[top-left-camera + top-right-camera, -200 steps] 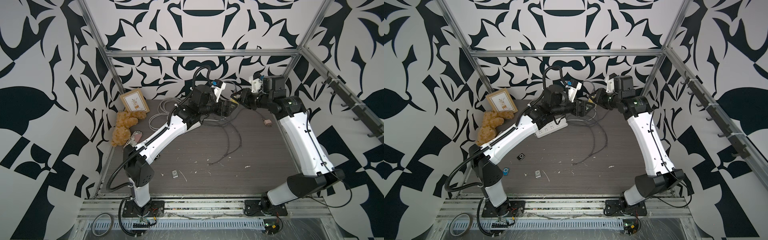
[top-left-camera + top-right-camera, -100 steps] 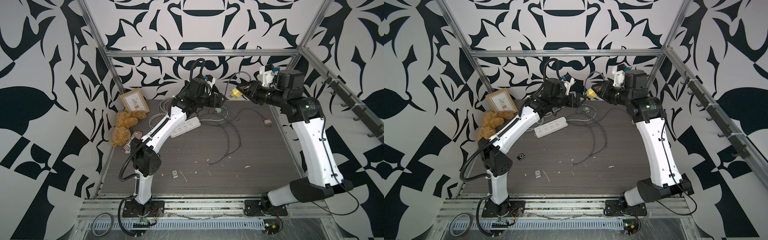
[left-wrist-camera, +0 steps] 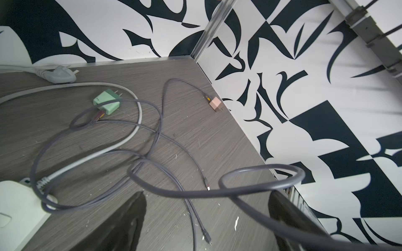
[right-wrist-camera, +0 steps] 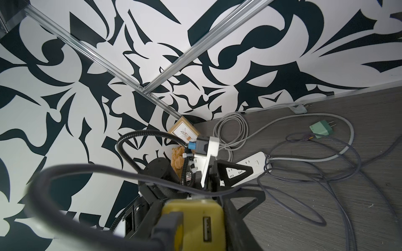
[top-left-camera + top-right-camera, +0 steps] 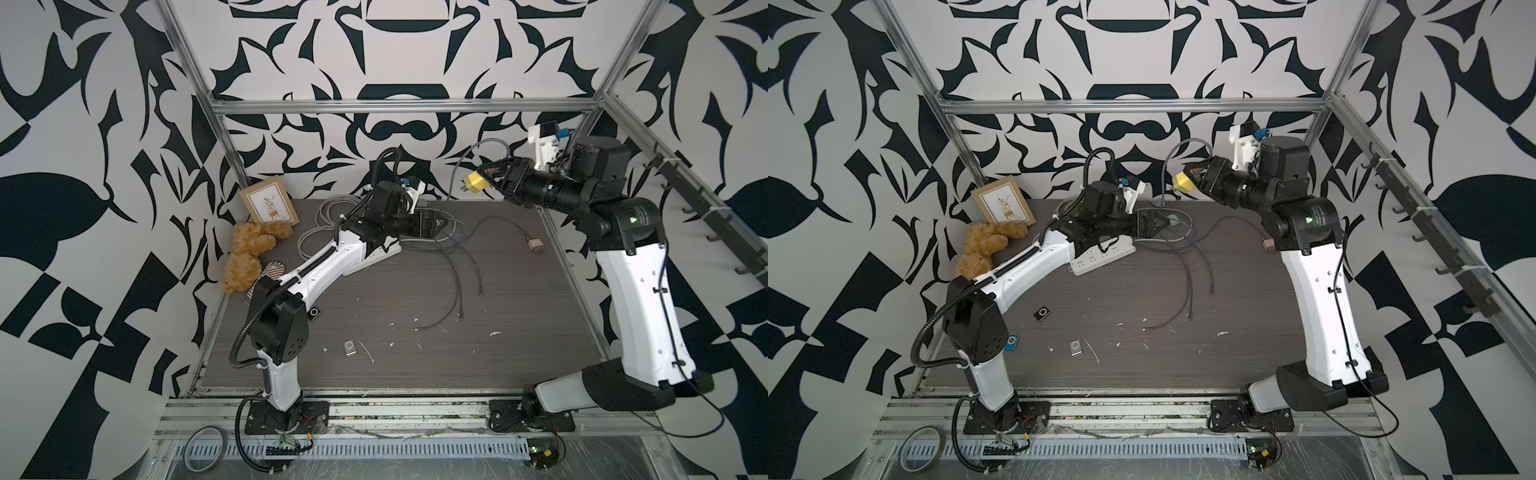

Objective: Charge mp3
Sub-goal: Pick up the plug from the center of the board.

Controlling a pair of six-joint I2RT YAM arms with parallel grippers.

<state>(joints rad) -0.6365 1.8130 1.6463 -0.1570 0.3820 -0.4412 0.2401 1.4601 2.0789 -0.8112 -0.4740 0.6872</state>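
Observation:
My right gripper (image 5: 484, 179) hangs high at the back right, shut on a yellow charger (image 5: 473, 183) with a grey cable (image 5: 457, 162) plugged into it. The right wrist view shows this charger (image 4: 202, 219) filling the jaws, one USB port free. My left gripper (image 5: 440, 222) stands open low over the tangled cables, beside the white power strip (image 5: 1100, 259); the charger's cable (image 3: 250, 180) loops across its spread fingers (image 3: 121, 223) without being gripped. A silver mp3 (image 5: 350, 348), a black mp3 (image 5: 1041, 313) and a blue mp3 (image 5: 1011, 343) lie on the front left floor.
A green charger (image 3: 106, 103) and a pink charger (image 3: 215, 103) lie at the back with grey cables (image 5: 457, 291) trailing forward. A coiled pale cord (image 5: 328, 224), a teddy bear (image 5: 249, 253) and a framed card (image 5: 270, 205) fill the back left corner.
The grippers, close together a second ago, have parted. The right one carried the yellow charger up and to the right; the left one opened wider and sank toward the power strip.

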